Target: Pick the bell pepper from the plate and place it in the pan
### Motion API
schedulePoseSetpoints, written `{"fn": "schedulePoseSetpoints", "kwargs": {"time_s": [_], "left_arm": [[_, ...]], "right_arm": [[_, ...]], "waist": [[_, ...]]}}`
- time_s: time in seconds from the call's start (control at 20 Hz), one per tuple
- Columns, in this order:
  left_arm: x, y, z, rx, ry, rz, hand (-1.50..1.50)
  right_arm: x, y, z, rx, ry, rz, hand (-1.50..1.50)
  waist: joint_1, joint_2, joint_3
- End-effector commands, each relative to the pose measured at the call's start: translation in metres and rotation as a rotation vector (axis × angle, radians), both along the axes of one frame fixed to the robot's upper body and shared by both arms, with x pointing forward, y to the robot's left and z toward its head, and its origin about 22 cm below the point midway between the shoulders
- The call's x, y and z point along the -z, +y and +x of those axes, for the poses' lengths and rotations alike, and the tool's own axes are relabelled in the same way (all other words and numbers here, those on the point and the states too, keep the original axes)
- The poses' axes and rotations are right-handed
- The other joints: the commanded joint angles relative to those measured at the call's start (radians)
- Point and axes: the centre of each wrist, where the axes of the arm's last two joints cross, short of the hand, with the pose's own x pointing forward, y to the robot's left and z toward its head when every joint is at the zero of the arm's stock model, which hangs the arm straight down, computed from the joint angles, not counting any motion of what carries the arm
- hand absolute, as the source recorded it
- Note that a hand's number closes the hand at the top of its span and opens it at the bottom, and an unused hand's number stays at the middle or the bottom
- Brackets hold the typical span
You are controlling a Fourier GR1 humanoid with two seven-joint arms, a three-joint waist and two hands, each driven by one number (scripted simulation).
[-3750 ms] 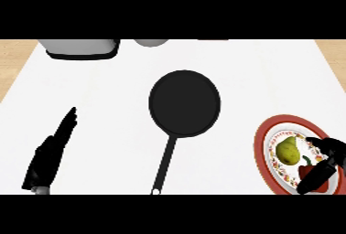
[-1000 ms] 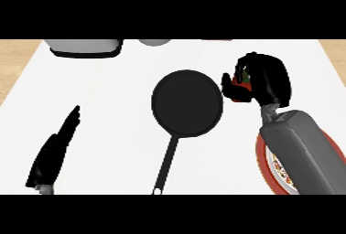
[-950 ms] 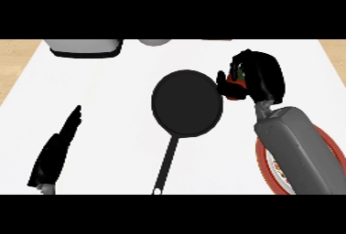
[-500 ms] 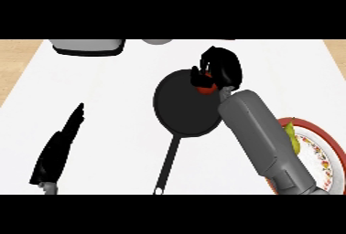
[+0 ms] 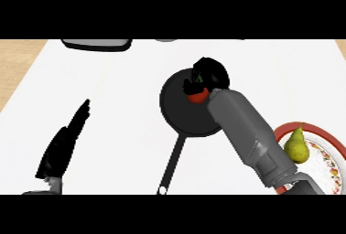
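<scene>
Right hand (image 5: 211, 73) is seen curled round the red bell pepper (image 5: 197, 95), which is held over the centre of the black pan (image 5: 182, 114) near the middle of the counter (image 5: 128, 68); the placing step is judged to be in hand. Left hand (image 5: 64, 144) is noted resting with straight fingers near the counter's left edge, and a pear (image 5: 295, 146) is left on the plate (image 5: 305, 130) at the right edge. Next, a short lowering and an opening of the fingers is probably called for, so the pepper is set inside the rim.
</scene>
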Motion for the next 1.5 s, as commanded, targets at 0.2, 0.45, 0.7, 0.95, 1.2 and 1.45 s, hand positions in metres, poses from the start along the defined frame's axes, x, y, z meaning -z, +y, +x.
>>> {"fn": "schedulePoseSetpoints", "kwargs": {"time_s": [0.2,0.45,0.7,0.95,1.2,1.45], "left_arm": [[0.007,0.002,0.005,0.047,0.012,-0.006,0.0],[-0.002,0.004,0.004,0.012,-0.004,0.013,0.0],[0.003,0.003,0.002,-0.008,0.02,0.01,0.0],[0.006,0.007,-0.004,-0.03,0.009,0.007,0.0],[0.014,0.022,-0.016,-0.045,0.052,0.004,0.0],[0.012,0.03,-0.006,-0.086,0.047,0.004,0.0]], "right_arm": [[0.022,-0.018,-0.001,0.101,0.069,0.375,-1.5],[0.013,-0.02,0.005,0.147,-0.142,0.474,-1.5],[-0.001,-0.021,0.013,0.29,-0.268,0.591,-1.5],[0.006,-0.064,0.017,0.48,-0.338,0.67,-1.5],[0.032,-0.116,0.003,0.49,-0.401,0.677,-1.5],[0.039,-0.174,-0.012,0.468,-0.452,0.618,-1.5]], "waist": [[0.025,0.005,0.001],[0.016,0.004,0.002],[-0.013,-0.007,0.001],[-0.034,-0.01,0.0],[-0.066,-0.023,0.0],[-0.084,-0.028,-0.001]]}}
